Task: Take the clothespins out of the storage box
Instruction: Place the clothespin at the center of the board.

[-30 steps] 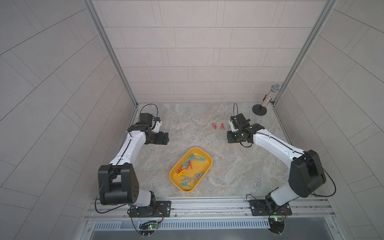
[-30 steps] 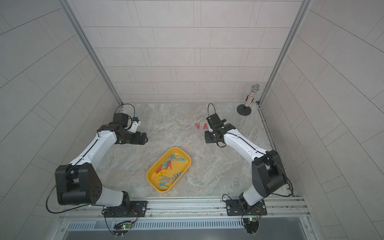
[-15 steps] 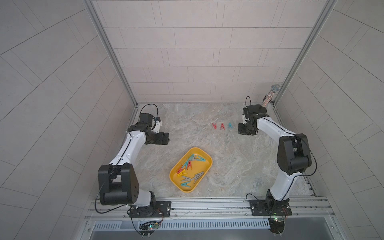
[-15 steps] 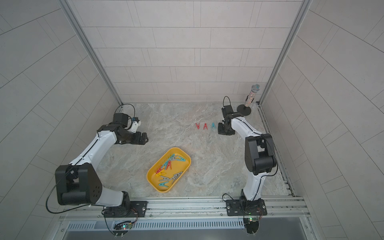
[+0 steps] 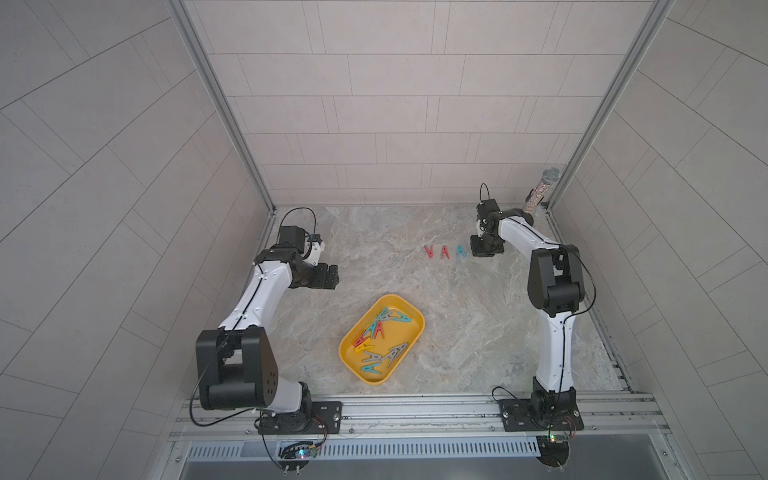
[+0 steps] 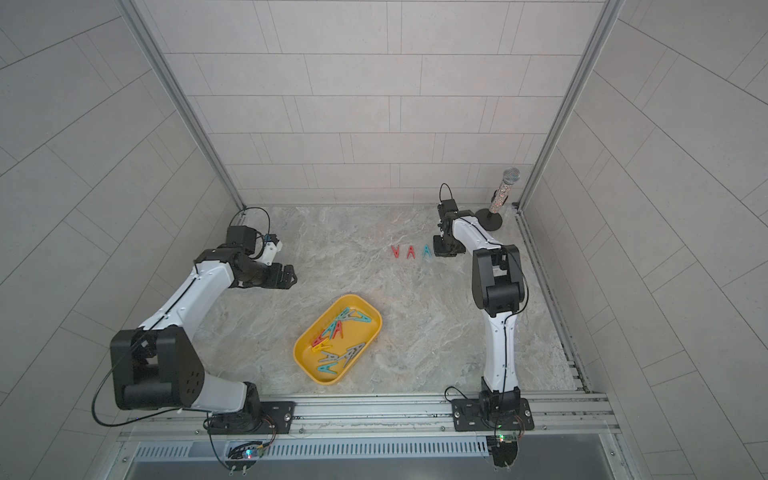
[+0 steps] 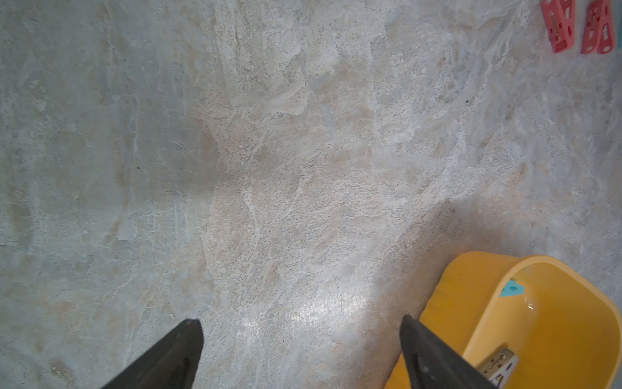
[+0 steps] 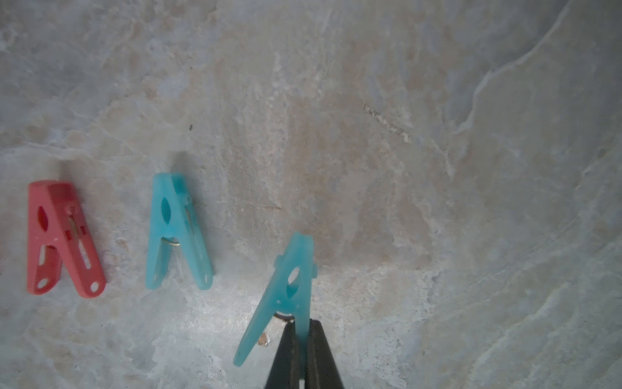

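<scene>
Right tool [image 8: 303, 324] with teal clothespin [image 8: 286, 286], now at row's [image 5: 444, 252] open end

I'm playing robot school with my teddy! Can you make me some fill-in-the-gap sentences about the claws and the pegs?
The right claw is shut on a clothespin coloured ____.
The left claw is ____ and holds nothing.
The storage box is coloured ____.
In a top view, ____ loose clothespins lie in a row.
Missing words: teal, open, yellow, three.
</scene>
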Available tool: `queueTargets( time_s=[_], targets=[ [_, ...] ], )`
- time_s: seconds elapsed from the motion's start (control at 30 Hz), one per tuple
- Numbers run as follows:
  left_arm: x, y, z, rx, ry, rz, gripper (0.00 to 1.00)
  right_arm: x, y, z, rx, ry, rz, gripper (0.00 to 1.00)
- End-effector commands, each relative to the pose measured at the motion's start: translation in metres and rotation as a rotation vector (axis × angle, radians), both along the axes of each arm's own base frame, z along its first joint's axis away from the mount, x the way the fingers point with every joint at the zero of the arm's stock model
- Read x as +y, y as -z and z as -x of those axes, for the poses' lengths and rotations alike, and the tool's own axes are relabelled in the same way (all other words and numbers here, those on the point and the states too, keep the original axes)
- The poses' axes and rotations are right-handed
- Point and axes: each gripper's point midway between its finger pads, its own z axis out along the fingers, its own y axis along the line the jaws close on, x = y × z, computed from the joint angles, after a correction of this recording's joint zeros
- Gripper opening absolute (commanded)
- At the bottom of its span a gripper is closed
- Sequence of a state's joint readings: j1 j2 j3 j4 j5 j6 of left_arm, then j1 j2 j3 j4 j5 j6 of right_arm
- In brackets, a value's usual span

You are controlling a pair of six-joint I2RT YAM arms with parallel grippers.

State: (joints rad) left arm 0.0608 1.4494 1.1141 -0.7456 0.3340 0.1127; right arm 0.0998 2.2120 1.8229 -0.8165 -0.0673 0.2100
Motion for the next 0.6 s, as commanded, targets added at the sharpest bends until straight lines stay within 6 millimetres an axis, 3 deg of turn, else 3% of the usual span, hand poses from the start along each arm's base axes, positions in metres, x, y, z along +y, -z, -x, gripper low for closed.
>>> queueTargets(
  time_s=[0.0, 0.33, 0.57],
  targets=[
    [0.001, -0.006, 0.001, -0.013, 0.000, 0.004, 0.99, -0.005, 0.009, 0.003, 0.055, -0.030, 0.041, 0.02],
    [0.001, -0.006, 0.001, -0.013, 0.000, 0.002, 0.99, -0.007, 0.019, -0.003, 0.083, -0.035, 0.055, 0.13],
    [0.001, -0.006, 0.001, -0.013, 0.000, 0.006, 0.99, -0.007, -0.007, 0.001, 0.051, -0.038, 0.098, 0.36]
  ],
)
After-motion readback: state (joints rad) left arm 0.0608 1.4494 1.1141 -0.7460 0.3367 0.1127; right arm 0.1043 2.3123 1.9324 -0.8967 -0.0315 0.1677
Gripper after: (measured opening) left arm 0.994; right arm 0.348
